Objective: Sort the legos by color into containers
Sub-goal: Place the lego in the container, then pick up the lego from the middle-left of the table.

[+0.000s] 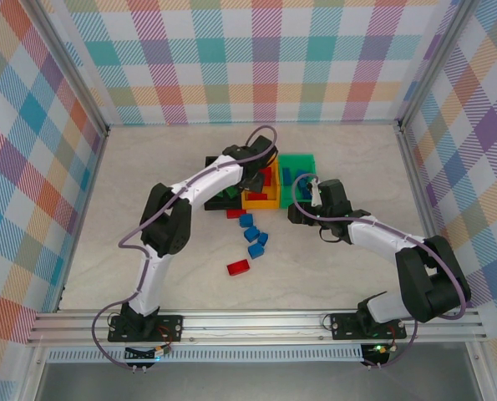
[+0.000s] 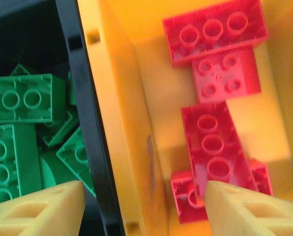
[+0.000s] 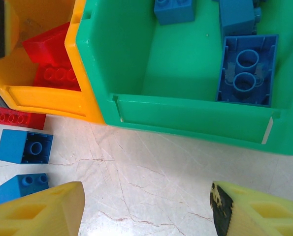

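Note:
The three joined containers stand mid-table: black bin [image 1: 221, 190], orange bin [image 1: 265, 199], green bin [image 1: 300, 163]. My left gripper [image 1: 255, 177] [image 2: 144, 209] hangs open astride the wall between black bin [image 2: 87, 123] and orange bin [image 2: 136, 98]. Green legos [image 2: 18, 101] lie in the black bin and red legos [image 2: 212, 142] in the orange one; its right finger [image 2: 254, 209] is at a red brick's edge. My right gripper [image 1: 308, 194] [image 3: 146, 211] is open over bare table before the green bin [image 3: 185, 118], which holds blue legos [image 3: 247, 69].
Loose bricks lie on the table in front of the bins: a red one [image 1: 235, 213] [image 3: 18, 119], four blue ones [image 1: 254, 234] [image 3: 25, 146], and a red one [image 1: 238, 267] nearer the arms. Plaid walls enclose the table.

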{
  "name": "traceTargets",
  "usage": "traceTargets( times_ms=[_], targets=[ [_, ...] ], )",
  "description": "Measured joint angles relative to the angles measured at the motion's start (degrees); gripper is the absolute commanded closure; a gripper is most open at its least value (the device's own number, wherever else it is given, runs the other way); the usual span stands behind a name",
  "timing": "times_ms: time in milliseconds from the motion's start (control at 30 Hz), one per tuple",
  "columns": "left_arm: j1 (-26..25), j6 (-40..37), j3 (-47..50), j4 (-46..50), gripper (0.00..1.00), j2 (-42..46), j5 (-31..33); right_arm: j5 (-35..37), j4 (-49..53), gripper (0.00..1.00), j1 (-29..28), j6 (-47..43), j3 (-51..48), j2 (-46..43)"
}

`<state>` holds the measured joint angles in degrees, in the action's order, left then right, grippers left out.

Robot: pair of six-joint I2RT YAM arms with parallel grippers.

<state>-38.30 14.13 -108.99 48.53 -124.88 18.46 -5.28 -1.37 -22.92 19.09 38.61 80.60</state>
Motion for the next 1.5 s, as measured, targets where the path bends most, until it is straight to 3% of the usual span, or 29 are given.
traceTargets(
  times_ms=[433,733,1200,1500],
  targets=[
    [-1.27,2.29,26.67,-16.63,0.35,22.58,-7.58,0.04,-0.22,0.31,0.00,0.11,0.00,0.74],
    [-1.64,5.64,50.75,-27.52,0.35,36.98,-11.78,-0.20,-0.39,0.31,0.00,0.13,0.00,0.85],
    [-3.13,6.03,63.14,-24.37,0.35,53.83,-13.00,-0.79,-0.72,0.31,0.00,0.17,0.07,2.34],
    [-3.28,9.31,65.13,-17.51,0.36,58.07,-13.55,-0.85,-0.76,0.31,0.00,0.48,0.07,2.34]
  ],
)
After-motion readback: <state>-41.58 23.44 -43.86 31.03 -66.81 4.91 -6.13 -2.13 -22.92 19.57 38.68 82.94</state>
